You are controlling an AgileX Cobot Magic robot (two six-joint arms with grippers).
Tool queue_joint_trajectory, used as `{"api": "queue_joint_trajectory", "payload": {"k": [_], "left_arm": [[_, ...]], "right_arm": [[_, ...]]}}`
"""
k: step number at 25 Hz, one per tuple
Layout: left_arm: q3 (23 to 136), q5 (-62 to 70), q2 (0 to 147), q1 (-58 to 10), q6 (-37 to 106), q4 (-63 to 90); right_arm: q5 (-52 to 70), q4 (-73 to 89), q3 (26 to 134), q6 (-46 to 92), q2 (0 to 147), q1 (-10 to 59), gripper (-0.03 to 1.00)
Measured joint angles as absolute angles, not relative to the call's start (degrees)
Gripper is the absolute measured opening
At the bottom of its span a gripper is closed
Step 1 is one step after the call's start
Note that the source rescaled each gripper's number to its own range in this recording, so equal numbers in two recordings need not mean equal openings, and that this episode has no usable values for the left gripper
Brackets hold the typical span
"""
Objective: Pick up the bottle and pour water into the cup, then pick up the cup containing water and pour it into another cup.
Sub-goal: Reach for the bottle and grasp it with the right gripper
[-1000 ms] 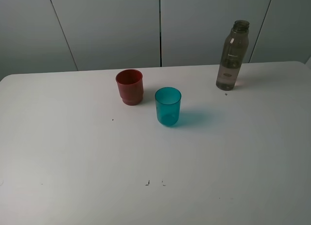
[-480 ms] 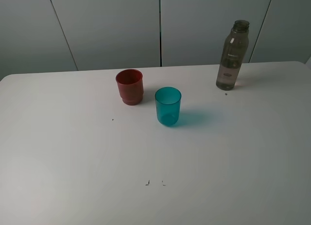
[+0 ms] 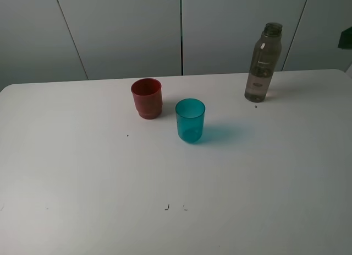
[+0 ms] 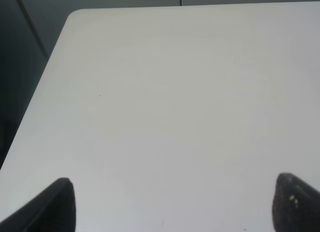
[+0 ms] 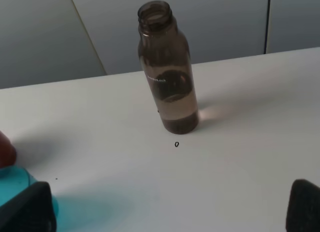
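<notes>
**Bottle untouched at the far right of the desk, both claws wide and empty**

The bottle (image 3: 264,62) stands upright close to the far edge of the desk (image 3: 82,183), towards its far right corner, well apart from both cups. Its mouth is open, with no cap on it, and the lower part looks darker, probably water.

The teal cup (image 3: 190,120) stands upright near the middle of the desk's far half. The red cup (image 3: 147,98) is just beside it, nearer the far edge and a little to the left, with a small gap between them.

The right claw (image 5: 165,212) faces the bottle with its tips spread wide and nothing between them. It hangs short of the bottle, on the side away from the desk's far edge. The left claw (image 4: 177,209) is also wide and empty, above bare desk near the far left corner.

Judged from its look, the bottle is thin, smooth plastic:
- It is light, somewhat slippery, and likely to give if squeezed hard.
- Being tall and slim on a small base, it would tip at a nudge near the top.
- With no cap, any jolt or early tilt could spill water.

The best hold seems to be on the straight body around the label, below the shoulder. The tips should close squarely on opposite sides, firmly enough not to slip but not enough to dent it.
</notes>
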State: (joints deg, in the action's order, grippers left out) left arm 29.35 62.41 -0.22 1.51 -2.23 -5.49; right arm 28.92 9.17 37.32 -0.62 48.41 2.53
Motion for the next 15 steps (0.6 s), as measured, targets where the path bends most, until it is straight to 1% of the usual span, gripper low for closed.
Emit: {"api": "queue_joint_trajectory", "payload": {"k": [3,7,10,15], "left_arm": [[29.4,62.4,-0.2,1.5,-2.2,-5.5],[29.4,62.4,-0.2,1.5,-2.2,-5.5],[29.4,62.4,-0.2,1.5,-2.2,-5.5],[29.4,62.4,-0.2,1.5,-2.2,-5.5]], "right_arm": [[20.7,8.5,33.6,0.4,57.0,6.6,1.00],[5.9,8.2,30.2,0.9,68.8,11.4,1.00],[-3.8,8.1,29.8,0.9,76.8,12.0,1.00],[-16.3,8.0,29.7,0.0,89.5,12.0,1.00]]}}
